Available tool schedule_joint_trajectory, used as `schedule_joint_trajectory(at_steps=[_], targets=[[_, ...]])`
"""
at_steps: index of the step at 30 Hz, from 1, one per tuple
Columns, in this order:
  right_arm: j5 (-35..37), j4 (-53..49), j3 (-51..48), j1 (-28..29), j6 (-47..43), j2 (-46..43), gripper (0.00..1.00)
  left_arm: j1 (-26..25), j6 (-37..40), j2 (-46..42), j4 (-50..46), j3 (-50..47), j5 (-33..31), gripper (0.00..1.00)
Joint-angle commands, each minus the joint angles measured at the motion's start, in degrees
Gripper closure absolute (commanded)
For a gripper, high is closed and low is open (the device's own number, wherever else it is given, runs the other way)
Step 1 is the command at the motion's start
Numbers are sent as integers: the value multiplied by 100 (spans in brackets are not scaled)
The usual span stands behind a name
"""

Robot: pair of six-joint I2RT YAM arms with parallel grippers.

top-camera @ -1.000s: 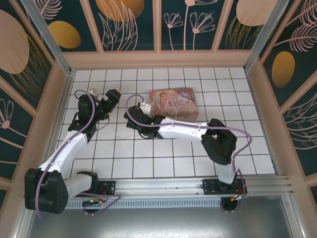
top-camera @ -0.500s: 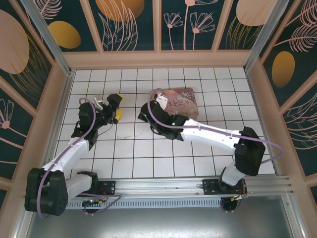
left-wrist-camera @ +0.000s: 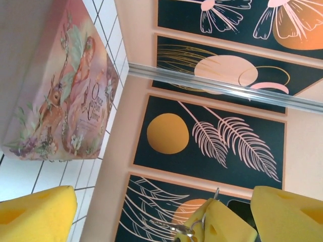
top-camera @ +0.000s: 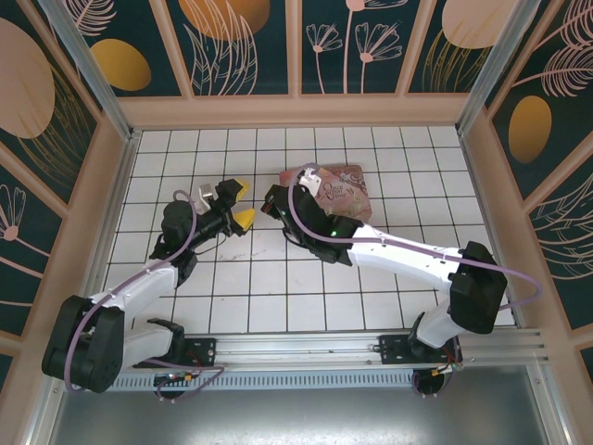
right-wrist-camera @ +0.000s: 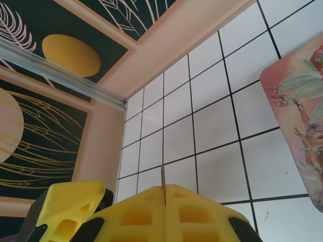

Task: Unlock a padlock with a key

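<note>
Floor of white tiles, floral wall panels, left gripper spread wide, right gripper pinching key.

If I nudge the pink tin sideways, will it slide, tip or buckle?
The tin lies flat and low on the tiled floor, so it would probably slide rather than tip. Its crisp edges and straight side suggest stiff walls, unlikely to buckle. Its smooth printed lid may be slippery. Its weight cannot be judged.
</note>
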Motion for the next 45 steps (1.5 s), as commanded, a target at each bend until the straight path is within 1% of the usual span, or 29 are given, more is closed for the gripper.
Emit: schedule_joint_trajectory(at_steps=[1, 5, 12, 17, 24, 29, 36, 40, 43, 45], targets=[[79, 559, -159, -6, -87, -96, 100, -52, -661, 28, 702, -66, 6, 13], [24, 850, -237, -12, -43, 0, 100, -102, -918, 142, 937, -72, 75, 15], [-129, 1155, -140, 4, -31, 261, 100, -182, -1040, 251, 990, -49, 80, 18], [-232, 1241, -23, 41, -27, 475, 100, -204, -1212, 355, 1239, -19, 26, 20], [-366, 1492, 51, 49, -60, 726, 100, -236, -1228, 473, 1288, 46, 64, 21], [-357, 1535, 63, 50, -103, 727, 100, -235, -1221, 537, 1331, -28, 45, 21], [-349, 1593, 98, 40, -211, 690, 100, -236, -1175, 689, 1394, -49, 59, 17], [-408, 1597, 77, 46, -223, 724, 100, -234, -1202, 740, 1443, -23, 64, 16], [-450, 1670, -59, 49, -153, 732, 100, -235, -1226, 764, 1498, 18, 53, 18], [-467, 1749, -203, 49, -85, 713, 100, -232, -1247, 787, 1522, 21, 36, 21]])
